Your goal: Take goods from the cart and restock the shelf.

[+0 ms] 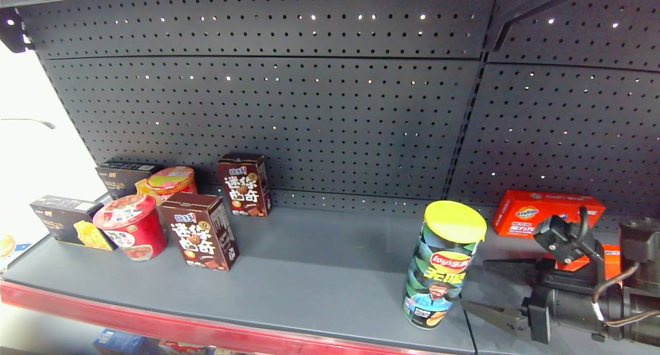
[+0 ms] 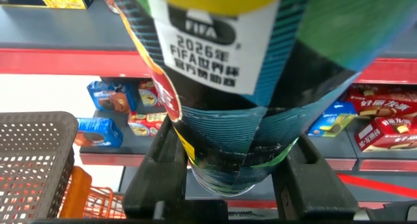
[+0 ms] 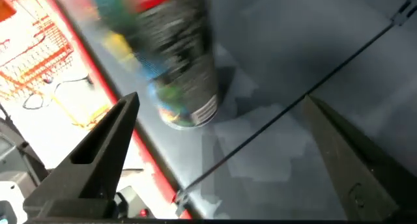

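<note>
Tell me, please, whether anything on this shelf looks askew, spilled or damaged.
Nothing stands out: no spills or damage. The chip can stands upright, alone near the front edge of the shelf.

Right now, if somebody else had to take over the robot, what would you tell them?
Right tool: open and empty, just beside the standing can.
Left tool: shut on the held can, low down next to a grey basket.
Done: the standing can is upright near the front of the shelf. Boxes and cups sit at the shelf's left end.
Left to do: probably pull the right tool back, then lift the held can onto the shelf's bare middle.
</note>
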Available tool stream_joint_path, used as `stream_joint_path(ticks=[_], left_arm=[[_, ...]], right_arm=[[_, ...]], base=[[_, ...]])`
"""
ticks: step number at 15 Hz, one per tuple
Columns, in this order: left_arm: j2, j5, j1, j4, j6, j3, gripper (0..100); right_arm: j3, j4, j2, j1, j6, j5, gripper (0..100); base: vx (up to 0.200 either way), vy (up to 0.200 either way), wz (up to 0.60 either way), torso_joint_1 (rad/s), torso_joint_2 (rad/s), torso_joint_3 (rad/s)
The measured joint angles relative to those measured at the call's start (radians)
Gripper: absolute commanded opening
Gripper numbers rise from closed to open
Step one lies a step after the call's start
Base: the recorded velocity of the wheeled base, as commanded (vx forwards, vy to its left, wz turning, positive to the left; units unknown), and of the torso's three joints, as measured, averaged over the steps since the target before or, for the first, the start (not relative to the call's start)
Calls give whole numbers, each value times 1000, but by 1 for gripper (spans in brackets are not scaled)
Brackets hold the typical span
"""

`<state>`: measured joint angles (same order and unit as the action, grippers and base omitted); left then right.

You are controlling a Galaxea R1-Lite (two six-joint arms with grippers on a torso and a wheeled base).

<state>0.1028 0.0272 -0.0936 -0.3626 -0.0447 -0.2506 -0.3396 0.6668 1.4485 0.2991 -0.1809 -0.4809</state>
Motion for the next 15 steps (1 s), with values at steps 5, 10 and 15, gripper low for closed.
stream_joint_path(ticks=[5, 10, 15], left_arm=[[3, 34, -5, 2, 7, -43, 0], [51, 71, -19, 9, 107, -118, 0], [180, 210, -61, 124, 57, -190, 0]], right_arm=[[71, -92, -279, 4, -5, 66, 100], [-22, -582, -733, -6, 38, 338, 100], [-35, -884, -1184, -156, 115, 485, 100]], base=[[0, 0, 0, 0, 0, 0], [0, 0, 0, 0, 0, 0], [0, 0, 0, 0, 0, 0]])
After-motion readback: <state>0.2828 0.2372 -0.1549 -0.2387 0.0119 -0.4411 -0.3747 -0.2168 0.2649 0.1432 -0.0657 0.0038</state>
